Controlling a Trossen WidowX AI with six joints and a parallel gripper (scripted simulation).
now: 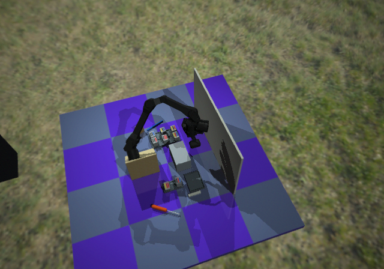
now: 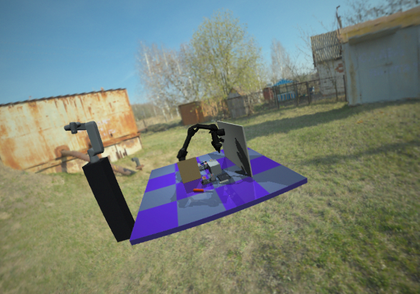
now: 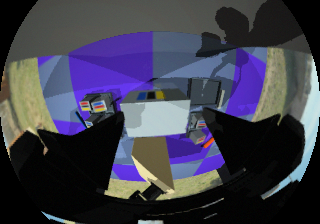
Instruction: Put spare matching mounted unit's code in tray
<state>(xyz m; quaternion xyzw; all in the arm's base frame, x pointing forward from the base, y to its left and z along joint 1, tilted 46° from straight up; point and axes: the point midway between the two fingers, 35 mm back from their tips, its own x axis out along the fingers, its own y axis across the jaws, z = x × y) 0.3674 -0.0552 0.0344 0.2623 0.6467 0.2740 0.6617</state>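
Note:
The mounted unit (image 1: 180, 154) (image 2: 214, 166) (image 3: 155, 119) is a pale grey box. Its back, facing the tall panel, shows in the wrist view a label (image 3: 151, 95) with blue, black and yellow stripes from left to right in the image. Several spares with striped labels stand in a group (image 1: 164, 137) (image 3: 95, 105) on one side. Two more spares (image 1: 172, 184) (image 3: 198, 127) stand near the dark tray (image 1: 194, 181) (image 3: 204, 92), which looks empty. Spare stripes are too small to match surely. My gripper (image 1: 191, 135) (image 2: 217, 144) (image 3: 164, 114) is open and empty, high between unit and panel.
A tall grey panel (image 1: 216, 120) (image 2: 234, 145) stands close beside the gripper. A tan block (image 1: 142, 166) (image 2: 189, 170) stands near the arm's base. A blue pen (image 1: 155, 125), an orange screwdriver (image 1: 159, 208) and a white cylinder (image 1: 194, 193) by the tray lie around.

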